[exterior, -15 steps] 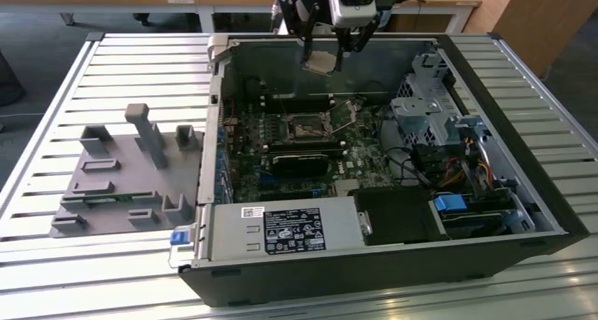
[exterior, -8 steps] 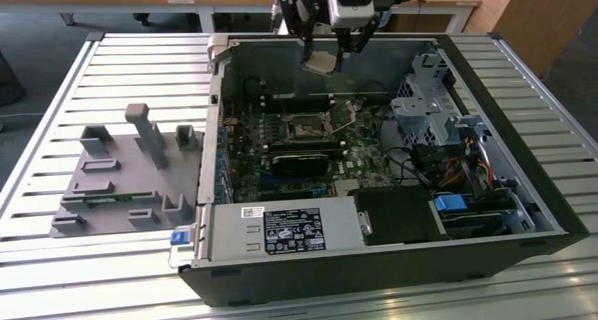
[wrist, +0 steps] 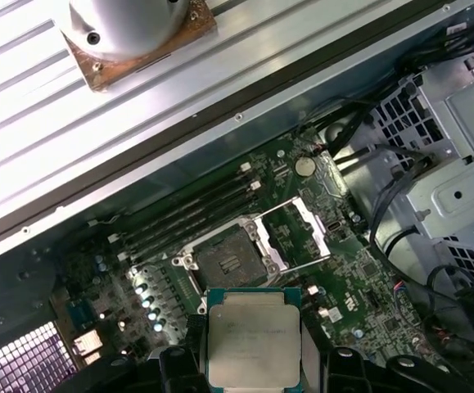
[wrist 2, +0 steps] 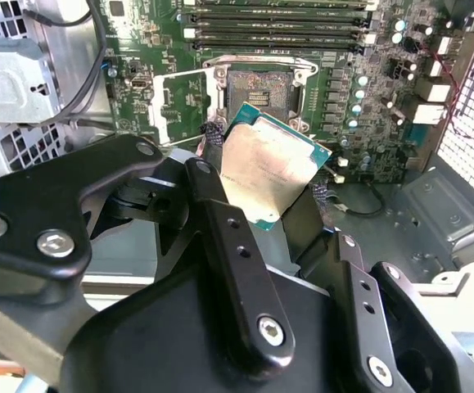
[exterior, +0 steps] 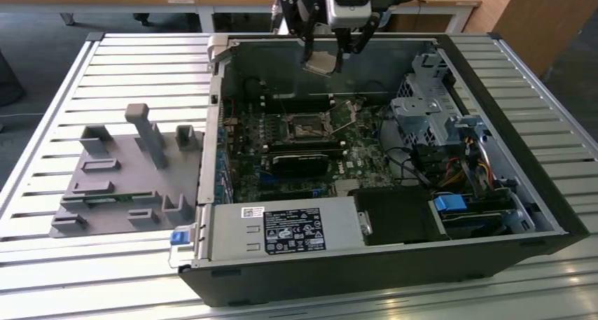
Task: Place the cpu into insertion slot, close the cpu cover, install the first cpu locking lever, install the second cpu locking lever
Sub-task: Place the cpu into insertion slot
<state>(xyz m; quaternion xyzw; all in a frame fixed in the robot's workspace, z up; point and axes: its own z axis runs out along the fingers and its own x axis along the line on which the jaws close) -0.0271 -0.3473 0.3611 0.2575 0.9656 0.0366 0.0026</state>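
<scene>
Overhead, the claw [exterior: 328, 57] is clamped on the cpu [wrist: 254, 336], hovering above the uncovered insertion slot [wrist: 224, 263].

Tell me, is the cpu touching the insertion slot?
Apart. The exterior view shows the cpu held high above the insertion slot, with open space between them.

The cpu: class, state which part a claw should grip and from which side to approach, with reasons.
Grip the cpu by two opposite thin edges, approaching from its silver top face, as the claw holds it now. It is a flat square, so only the edges give purchase, and the underside is left free for the insertion slot.
</scene>
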